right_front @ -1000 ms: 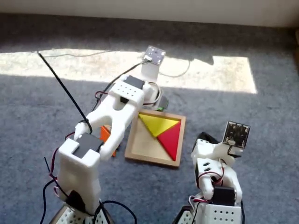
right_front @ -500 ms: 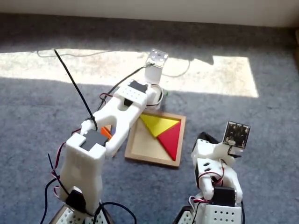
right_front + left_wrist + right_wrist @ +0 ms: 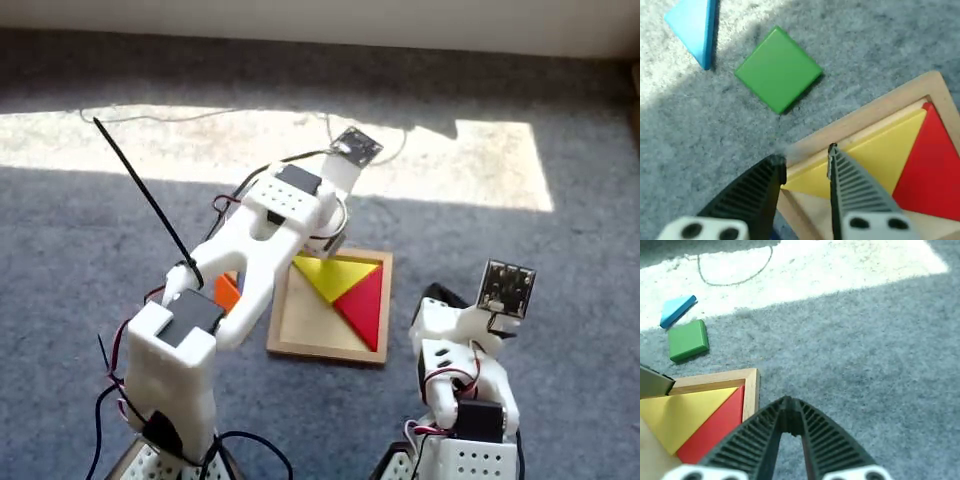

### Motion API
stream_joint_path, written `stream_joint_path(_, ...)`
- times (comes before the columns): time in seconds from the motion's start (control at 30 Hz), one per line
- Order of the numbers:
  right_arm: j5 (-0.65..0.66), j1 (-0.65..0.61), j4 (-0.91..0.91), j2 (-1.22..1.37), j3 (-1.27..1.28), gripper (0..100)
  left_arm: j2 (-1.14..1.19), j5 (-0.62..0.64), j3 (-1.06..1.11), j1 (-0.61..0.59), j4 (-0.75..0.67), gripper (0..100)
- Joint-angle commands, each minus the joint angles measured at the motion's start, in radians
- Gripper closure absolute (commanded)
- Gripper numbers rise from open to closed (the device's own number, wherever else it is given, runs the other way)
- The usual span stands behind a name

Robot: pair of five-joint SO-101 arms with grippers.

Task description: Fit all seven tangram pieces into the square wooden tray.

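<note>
We see the left gripper [image 3: 806, 156] parted and empty over a corner of the wooden tray [image 3: 880, 106], yellow triangle [image 3: 875, 155] seated just inside, green square [image 3: 777, 70] loose on the carpet [image 3: 700, 130] nearby, and a jaw snagging that rim could shove the tray or pry the triangle out.

Wooden tray [image 3: 300, 335]: the yellow triangle [image 3: 335, 278] and red triangle [image 3: 362, 305] fill its far and right portions, and the near-left floor is bare wood. The left arm [image 3: 262, 255] slants over the left rim and bars that side, with an orange piece [image 3: 228, 293] just beside it. Open carpet [image 3: 540, 250] lies to the right
</note>
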Motion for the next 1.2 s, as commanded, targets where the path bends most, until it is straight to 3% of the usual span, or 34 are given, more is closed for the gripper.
stream_joint_path(0.0,0.008,-0.013,-0.030,-0.015,-0.001,97.8,-0.140,-0.009,-0.018,0.031,0.087,86)
stream_joint_path(0.33,0.011,-0.013,-0.067,-0.015,-0.001,97.8,-0.588,0.066,-0.018,0.041,0.322,86)
stream_joint_path(0.57,0.011,-0.007,-0.064,-0.005,-0.007,97.8,-0.986,0.063,0.035,-0.093,0.431,86)
stream_joint_path(0.87,0.075,-0.013,0.084,-0.002,-0.174,97.8,-1.455,0.061,0.470,-0.407,0.396,86)
stream_joint_path(1.03,0.147,-0.045,0.094,0.050,-0.294,97.8,-1.669,0.061,0.728,-0.593,0.247,86)
stream_joint_path(1.17,0.155,-0.050,0.077,0.274,-0.430,97.8,-1.767,0.061,0.920,-0.707,0.100,85)
